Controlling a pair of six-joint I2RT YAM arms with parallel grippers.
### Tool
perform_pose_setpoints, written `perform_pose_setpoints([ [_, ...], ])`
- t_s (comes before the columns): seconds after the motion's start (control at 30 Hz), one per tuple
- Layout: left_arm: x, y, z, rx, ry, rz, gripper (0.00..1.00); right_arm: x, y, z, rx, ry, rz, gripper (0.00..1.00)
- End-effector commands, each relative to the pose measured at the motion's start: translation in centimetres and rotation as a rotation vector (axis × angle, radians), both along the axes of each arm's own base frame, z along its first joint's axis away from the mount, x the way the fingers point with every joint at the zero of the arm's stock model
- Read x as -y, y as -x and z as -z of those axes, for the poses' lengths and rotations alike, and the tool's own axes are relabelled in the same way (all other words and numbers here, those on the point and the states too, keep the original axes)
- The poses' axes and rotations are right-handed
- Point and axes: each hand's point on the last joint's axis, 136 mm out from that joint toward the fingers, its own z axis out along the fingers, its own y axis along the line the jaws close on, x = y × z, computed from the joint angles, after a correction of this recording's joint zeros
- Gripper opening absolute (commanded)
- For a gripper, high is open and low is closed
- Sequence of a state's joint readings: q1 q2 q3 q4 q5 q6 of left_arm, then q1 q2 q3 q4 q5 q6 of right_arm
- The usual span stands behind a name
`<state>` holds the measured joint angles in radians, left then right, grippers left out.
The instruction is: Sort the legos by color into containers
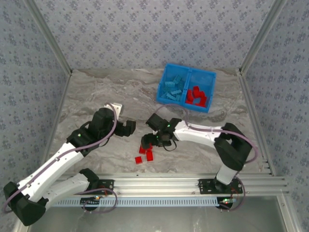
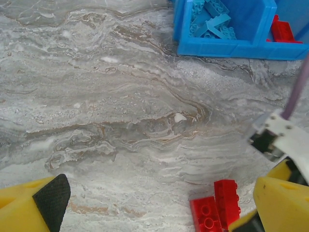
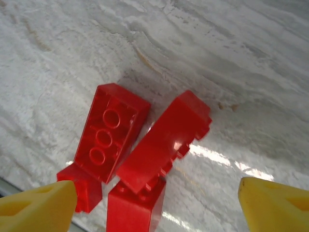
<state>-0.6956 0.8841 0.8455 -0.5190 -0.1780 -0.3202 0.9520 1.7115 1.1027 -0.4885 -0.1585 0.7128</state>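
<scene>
Red legos [image 3: 145,145] beneath the right tool [image 3: 157,191], between its spread fingers [image 3: 38,205]

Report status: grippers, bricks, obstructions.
Left gripper open, empty. Right gripper open over loose red bricks. Bin: blue bricks left, binned red bricks right. Nothing blocking.

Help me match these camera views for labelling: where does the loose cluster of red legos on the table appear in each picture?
Top external: red legos lie low in the picture, slightly left of centre, between the two arms.
Left wrist: red legos sit at the bottom edge, right of centre.
Right wrist: red legos cover the centre and lower left.
Shared landmark: the grey marbled table beneath them.
</scene>
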Motion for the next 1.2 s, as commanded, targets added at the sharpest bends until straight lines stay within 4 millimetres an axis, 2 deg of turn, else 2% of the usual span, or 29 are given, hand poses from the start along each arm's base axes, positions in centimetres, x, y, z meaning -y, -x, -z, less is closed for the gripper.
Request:
perform_pose_setpoints([
  [0.0,0.1,-0.9,-1.6,0.052,0.031,-0.027,0.99,0.1,0.0,1.3,-0.031,0.060,0.018,0.84],
  [0.13,0.4,-1.4,-1.3,0.030,-0.026,-0.014,0.99,0.9,-0.2,2.7,-0.031,0.111,0.042,0.73],
  [0.27,1.2,-1.7,-1.2,0.027,-0.010,0.010,0.99,1.6,-0.2,3.0,-0.025,0.132,0.064,0.62],
  [0.37,1.4,-1.8,-1.3,0.031,-0.002,0.009,0.99,2.7,-0.3,3.0,-0.007,0.151,0.089,0.55],
  [0.53,1.4,-2.0,-1.2,0.029,0.000,0.005,0.99,4.7,-0.7,2.8,0.018,0.175,0.123,0.37],
  [0.6,1.4,-2.0,-1.1,0.024,0.000,0.004,0.99,5.3,-0.9,2.2,0.043,0.174,0.135,0.34],
  [0.67,1.5,-2.0,-1.1,0.023,0.002,0.003,0.99,6.0,-1.3,1.0,0.087,0.169,0.159,0.29],
  [0.77,1.6,-2.0,-1.3,0.028,0.011,0.004,0.99,7.7,-2.2,-2.0,0.189,0.170,0.205,0.25],
  [0.87,1.7,-2.1,-1.5,0.032,0.017,0.007,0.99,10.3,-3.0,-5.8,0.305,0.195,0.240,0.25],
  [1.03,2.1,-2.1,-2.0,0.042,0.034,0.020,0.99,16.1,-5.6,-13.9,0.572,0.265,0.331,0.26],
  [1.07,2.2,-2.1,-2.2,0.045,0.041,0.022,0.99,17.1,-6.3,-15.2,0.614,0.288,0.318,0.27],
  [1.17,2.3,-2.1,-2.3,0.043,0.050,0.028,0.99,20.0,-8.7,-17.2,0.645,0.336,0.377,0.28],
])
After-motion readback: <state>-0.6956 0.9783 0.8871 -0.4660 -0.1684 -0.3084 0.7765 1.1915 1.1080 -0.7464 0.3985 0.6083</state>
